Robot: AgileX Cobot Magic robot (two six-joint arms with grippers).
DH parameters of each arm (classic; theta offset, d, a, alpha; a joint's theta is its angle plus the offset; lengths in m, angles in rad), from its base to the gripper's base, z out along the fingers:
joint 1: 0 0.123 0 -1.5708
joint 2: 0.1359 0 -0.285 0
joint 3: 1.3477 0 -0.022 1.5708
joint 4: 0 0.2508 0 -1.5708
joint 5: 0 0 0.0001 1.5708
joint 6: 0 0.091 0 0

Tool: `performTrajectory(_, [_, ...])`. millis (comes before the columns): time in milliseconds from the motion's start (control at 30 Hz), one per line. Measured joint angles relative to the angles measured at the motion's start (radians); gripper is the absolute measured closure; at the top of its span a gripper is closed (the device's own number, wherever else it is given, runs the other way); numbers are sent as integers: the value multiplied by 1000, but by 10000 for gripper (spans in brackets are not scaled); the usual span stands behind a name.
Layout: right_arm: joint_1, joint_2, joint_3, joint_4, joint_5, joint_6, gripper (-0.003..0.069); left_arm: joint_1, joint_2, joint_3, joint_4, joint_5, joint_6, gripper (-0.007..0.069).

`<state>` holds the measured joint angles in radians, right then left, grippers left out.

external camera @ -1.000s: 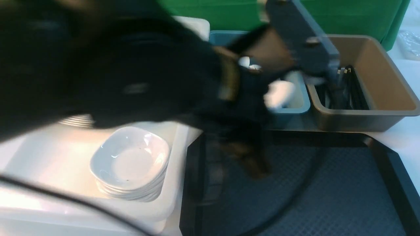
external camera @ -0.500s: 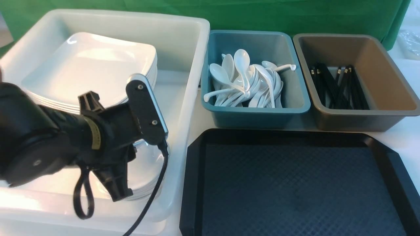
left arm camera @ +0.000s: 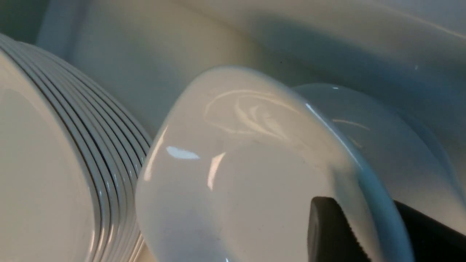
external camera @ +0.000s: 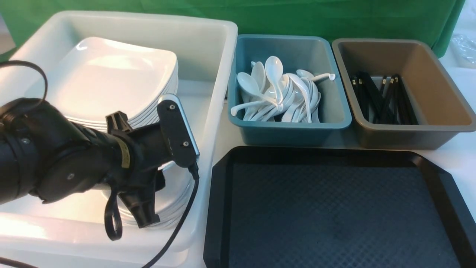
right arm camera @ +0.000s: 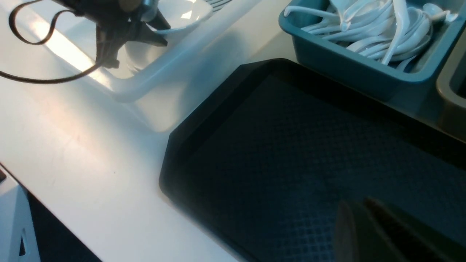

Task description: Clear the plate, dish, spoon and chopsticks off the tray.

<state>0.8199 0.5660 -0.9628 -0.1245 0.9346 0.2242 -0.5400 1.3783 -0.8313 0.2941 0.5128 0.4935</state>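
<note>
Front view: the left end effector (external camera: 143, 212) sits over the dishes (external camera: 169, 201) in the white tub (external camera: 219, 74), beside stacked plates (external camera: 104, 74); the tray (external camera: 334, 208) is bare. No writing is readable.

Left wrist view: fingers (left arm camera: 327, 233) are open at the top dish's rim.

Right wrist view: the right end effector (right arm camera: 367, 233) is blurred above the tray; I cannot tell its state.

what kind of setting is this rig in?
Likely a mock canteen dish-return station: a white tub stacked with plates, a teal bin of spoons, a black tray, green backdrop behind.
</note>
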Motion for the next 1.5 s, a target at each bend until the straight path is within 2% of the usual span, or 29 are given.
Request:
performTrajectory(67, [0, 0, 0, 0, 0, 0, 599, 0, -12, 0, -10, 7, 1, 327])
performTrajectory(100, [0, 0, 0, 0, 0, 0, 599, 0, -15, 0, -12, 8, 1, 319])
performTrajectory(133, [0, 0, 0, 0, 0, 0, 599, 0, -42, 0, -38, 21, 3, 256])
performTrajectory(167, [0, 0, 0, 0, 0, 0, 599, 0, -59, 1, -53, 35, 3, 223])
performTrajectory(300, [0, 0, 0, 1, -9, 0, 599, -1, -137, 1, -76, 55, 5, 132])
performTrajectory(500, [0, 1, 0, 1, -15, 0, 599, -1, -258, 1, -121, 95, 5, 95])
performTrajectory(567, [0, 1, 0, 1, -22, 0, 599, -1, -332, 1, -193, 97, -1, 98])
performTrajectory(667, [0, 1, 0, 1, -30, 4, 594, -1, -448, 2, -302, 97, -37, 156])
performTrajectory(800, [0, 1, 0, 0, -37, 13, 589, -1, -643, 46, -361, 70, -110, 398])
performTrajectory(833, [0, 1, 0, -2, -39, 15, 589, -1, -700, 71, -374, 45, -118, 478])
performTrajectory(900, [0, 1, 0, -4, -41, 16, 589, -1, -839, 139, -435, -52, -127, 579])
performTrajectory(1033, [0, 1, 0, -5, -45, 21, 589, -1, -1003, 273, -510, -228, -130, 615])
performTrajectory(1233, [0, 1, 0, -4, -45, 46, 581, -1, -1108, 445, -515, -490, -130, 615])
performTrajectory(1500, [0, 1, 0, -4, -45, 48, 567, -1, -1113, 522, -507, -498, -130, 615])
